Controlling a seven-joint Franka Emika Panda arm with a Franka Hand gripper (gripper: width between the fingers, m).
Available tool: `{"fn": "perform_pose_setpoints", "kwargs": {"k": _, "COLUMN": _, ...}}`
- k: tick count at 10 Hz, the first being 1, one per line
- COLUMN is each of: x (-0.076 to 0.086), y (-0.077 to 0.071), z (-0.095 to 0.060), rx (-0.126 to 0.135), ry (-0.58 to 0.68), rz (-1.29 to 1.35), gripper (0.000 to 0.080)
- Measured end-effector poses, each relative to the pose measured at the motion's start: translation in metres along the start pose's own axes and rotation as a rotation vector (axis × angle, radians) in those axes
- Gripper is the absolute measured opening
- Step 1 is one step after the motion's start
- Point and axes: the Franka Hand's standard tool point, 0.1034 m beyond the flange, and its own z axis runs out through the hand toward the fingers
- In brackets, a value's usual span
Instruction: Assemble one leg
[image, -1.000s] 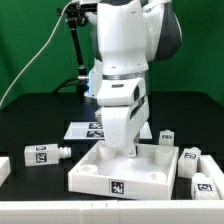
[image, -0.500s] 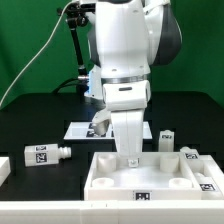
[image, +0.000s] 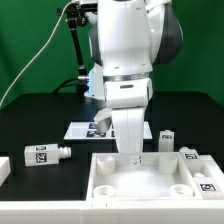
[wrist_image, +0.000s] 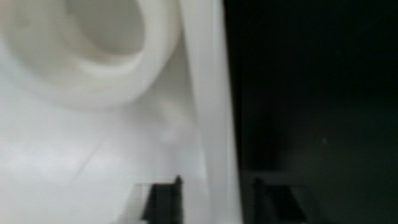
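gripper (image: 135, 158) sits low at centre frame, fingers (wrist_image: 164, 200) straddling the rear wall of the big white tray-like plastic panel (image: 112, 188). Clamped or slack: can't tell. The small stubby white plastic leg (image: 42, 153) with a square tag lies on its side at lower left, untouched. I'd square the panel first, then grab the leg mid-body.

Panel (image: 105, 172): front edge indistinct near the exterior view's lower border; blurred throughout the wrist view, its round recess (wrist_image: 80, 40) cropped.
Marker board (image: 80, 129): partly hidden behind the arm (image: 125, 60); tags unreadable.
Pincer (image: 133, 155): tips hidden at the panel's rear wall; fingertips (wrist_image: 164, 200) dark, blurred, cropped; grip unclear.
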Motion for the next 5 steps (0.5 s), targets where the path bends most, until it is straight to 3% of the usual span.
{"fn": "perform_pose_setpoints", "kwargs": {"k": 2, "x": 0.014, "y": 0.009, "z": -0.02, "rx": -0.036, "ry": 0.002, "rz": 0.093, "gripper": 0.0512}}
{"fn": "perform_pose_setpoints", "kwargs": {"k": 3, "x": 0.016, "y": 0.012, "z": -0.026, "rx": -0.048, "ry": 0.004, "rz": 0.134, "gripper": 0.0512}}
{"fn": "perform_pose_setpoints", "kwargs": {"k": 4, "x": 0.015, "y": 0.011, "z": -0.023, "rx": -0.044, "ry": 0.004, "rz": 0.14, "gripper": 0.062}}
{"fn": "perform_pose_setpoints", "kwargs": {"k": 5, "x": 0.015, "y": 0.01, "z": -0.023, "rx": -0.043, "ry": 0.004, "rz": 0.161, "gripper": 0.0641}}
